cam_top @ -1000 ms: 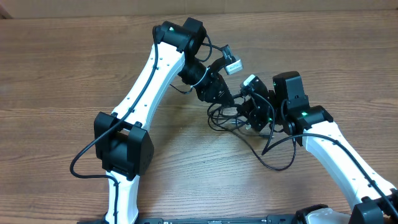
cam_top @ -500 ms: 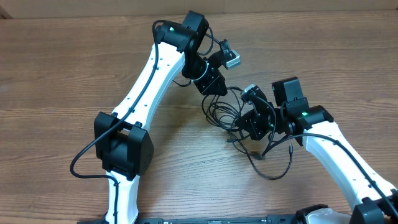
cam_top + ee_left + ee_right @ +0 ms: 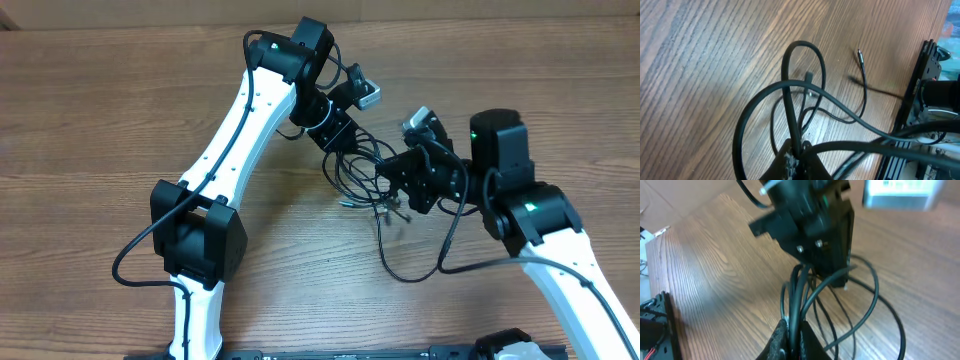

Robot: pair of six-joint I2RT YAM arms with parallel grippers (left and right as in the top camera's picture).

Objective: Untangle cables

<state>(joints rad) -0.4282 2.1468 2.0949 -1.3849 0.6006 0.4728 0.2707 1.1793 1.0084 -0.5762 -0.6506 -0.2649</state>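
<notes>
**Entry: cables, tangled, mid-table**

1. Left gripper (image 3: 797, 156): clamped on the cables. Several strands are pinched between its fingers, and loops fan out ahead of it over the table (image 3: 100, 110). One free plug (image 3: 858, 51) hangs above the wood beyond those loops.
2. Cables (image 3: 362, 172): thin black cords, with a knotted mass lying directly between the two grippers. In the overhead view the bundle's long axis runs upper left to lower right, from one gripper to the other.
3. Right gripper (image 3: 791, 339): closed on the cables. The strands lead from its fingers straight toward the left gripper, which faces it close by.
4. Loop (image 3: 408, 270): slack cord trailing on the wood from the right gripper toward the near edge.

Judgement: both arms hold the same bundle, and neither is nearer to it. The tangle lies on the line between them, so the coming pull likely runs along that axis. The spare slack is on the right arm's side.
</notes>
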